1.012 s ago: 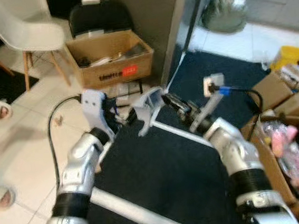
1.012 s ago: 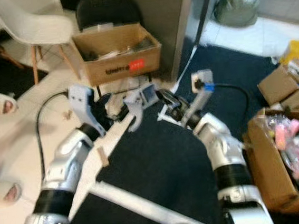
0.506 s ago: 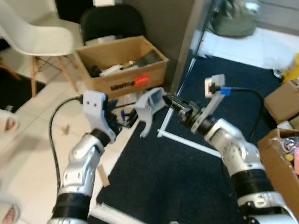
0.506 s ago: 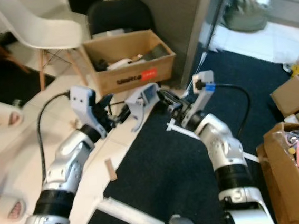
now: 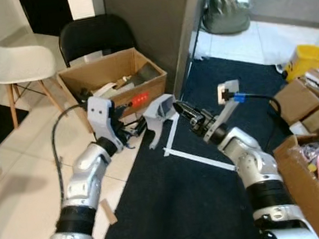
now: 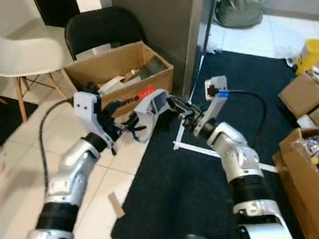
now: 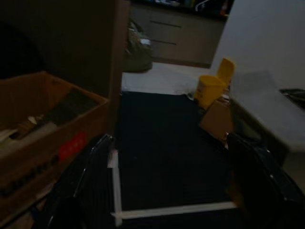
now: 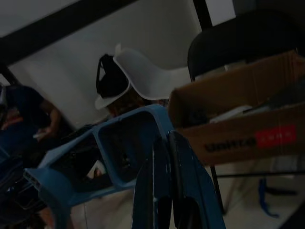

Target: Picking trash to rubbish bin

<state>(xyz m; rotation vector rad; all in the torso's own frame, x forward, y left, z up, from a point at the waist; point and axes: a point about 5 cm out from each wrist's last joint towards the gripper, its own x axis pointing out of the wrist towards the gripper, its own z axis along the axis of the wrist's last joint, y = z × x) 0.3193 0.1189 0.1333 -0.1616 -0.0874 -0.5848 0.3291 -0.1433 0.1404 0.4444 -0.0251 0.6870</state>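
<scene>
Up front, the right gripper (image 5: 178,109) is clamped on the edge of a pale blue-grey plastic piece (image 5: 160,112), held in the air just short of the open cardboard box (image 5: 110,79). Just beside that piece, the left gripper (image 5: 137,128) hangs with its fingers (image 7: 78,181) spread and nothing between them. Beyond the box stand a black chair (image 5: 96,35) and a white chair (image 5: 9,60).

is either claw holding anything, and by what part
The right claw pinches a grey plastic part by its edge. The left claw is open, holding nothing.
</scene>
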